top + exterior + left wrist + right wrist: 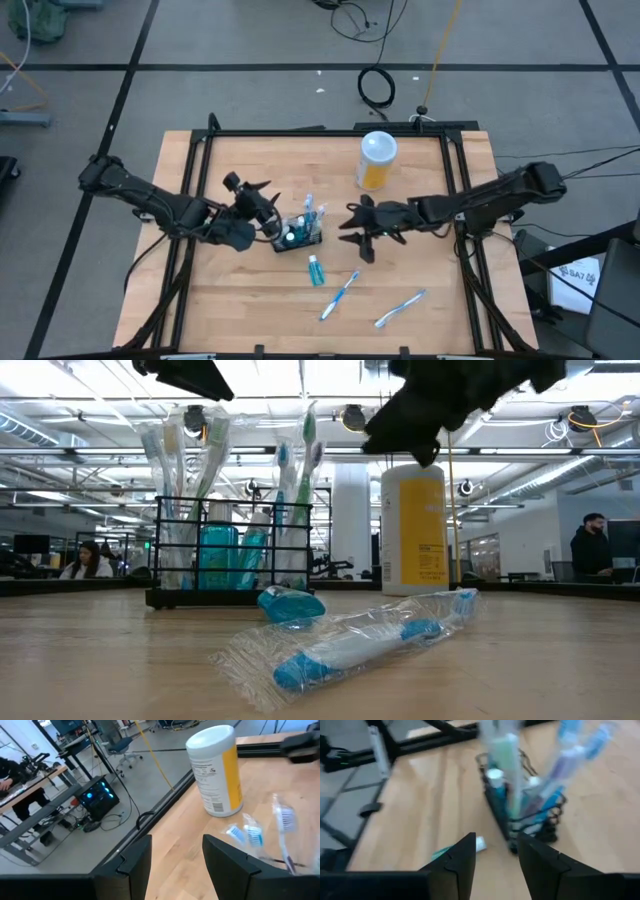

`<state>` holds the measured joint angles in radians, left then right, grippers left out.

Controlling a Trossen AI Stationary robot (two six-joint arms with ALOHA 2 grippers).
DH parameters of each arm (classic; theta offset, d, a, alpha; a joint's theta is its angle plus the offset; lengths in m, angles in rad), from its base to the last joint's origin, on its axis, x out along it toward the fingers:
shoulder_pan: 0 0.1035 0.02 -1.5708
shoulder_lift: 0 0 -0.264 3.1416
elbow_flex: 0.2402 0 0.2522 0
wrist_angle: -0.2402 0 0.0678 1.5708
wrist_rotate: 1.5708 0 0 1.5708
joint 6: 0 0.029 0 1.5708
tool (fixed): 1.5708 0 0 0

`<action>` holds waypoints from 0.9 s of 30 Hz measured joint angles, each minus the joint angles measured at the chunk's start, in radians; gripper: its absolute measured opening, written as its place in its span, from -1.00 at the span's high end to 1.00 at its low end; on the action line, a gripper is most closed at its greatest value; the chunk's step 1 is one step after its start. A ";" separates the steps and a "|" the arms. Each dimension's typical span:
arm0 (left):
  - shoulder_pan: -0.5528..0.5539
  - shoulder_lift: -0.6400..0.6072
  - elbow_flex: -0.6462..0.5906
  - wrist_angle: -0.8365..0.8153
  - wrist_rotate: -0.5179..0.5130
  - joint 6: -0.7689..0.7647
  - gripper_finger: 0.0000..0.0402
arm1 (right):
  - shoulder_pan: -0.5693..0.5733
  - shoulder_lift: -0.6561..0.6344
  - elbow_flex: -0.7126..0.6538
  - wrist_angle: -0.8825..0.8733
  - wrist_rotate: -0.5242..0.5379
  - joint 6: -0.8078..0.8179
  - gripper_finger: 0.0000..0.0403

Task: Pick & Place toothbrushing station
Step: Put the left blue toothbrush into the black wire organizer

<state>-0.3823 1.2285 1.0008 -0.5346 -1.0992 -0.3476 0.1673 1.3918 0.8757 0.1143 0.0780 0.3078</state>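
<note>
The black wire-mesh basket (pixel 300 234) stands on the table's middle, with several blue-and-white toothbrushes (pixel 190 455) and teal tubes (pixel 218 555) upright in it. One teal tube (pixel 315 270) and two wrapped toothbrushes (pixel 340 295) (pixel 400 308) lie flat on the wood nearer the front edge. My left gripper (pixel 260 200) hovers just left of the basket, open and empty (pixel 177 865). My right gripper (pixel 350 228) hovers just right of the basket, open and empty (pixel 496 865), pointing at the basket (pixel 525 810).
A white-and-yellow canister (pixel 377 160) stands upright behind the basket toward the far right. A black frame (pixel 330 132) edges the table. Bare wood lies at the front left (pixel 230 300). People sit in the room beyond the table (pixel 595 545).
</note>
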 joint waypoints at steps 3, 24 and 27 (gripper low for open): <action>0.022 0.001 0.000 0.000 0.015 -0.005 0.10 | 0.045 -0.030 0.000 -0.022 0.000 -0.004 0.31; -0.001 -0.307 0.000 -0.034 0.224 0.178 0.10 | 0.162 -0.016 -0.022 0.027 -0.001 -0.206 0.31; 0.032 -0.399 -0.001 -0.108 0.281 0.180 0.10 | 0.162 0.001 -0.083 0.192 0.001 -0.276 0.29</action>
<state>-0.3500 0.8294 0.9994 -0.6423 -0.8181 -0.1679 0.3298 1.3929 0.7929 0.3068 0.0787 0.0322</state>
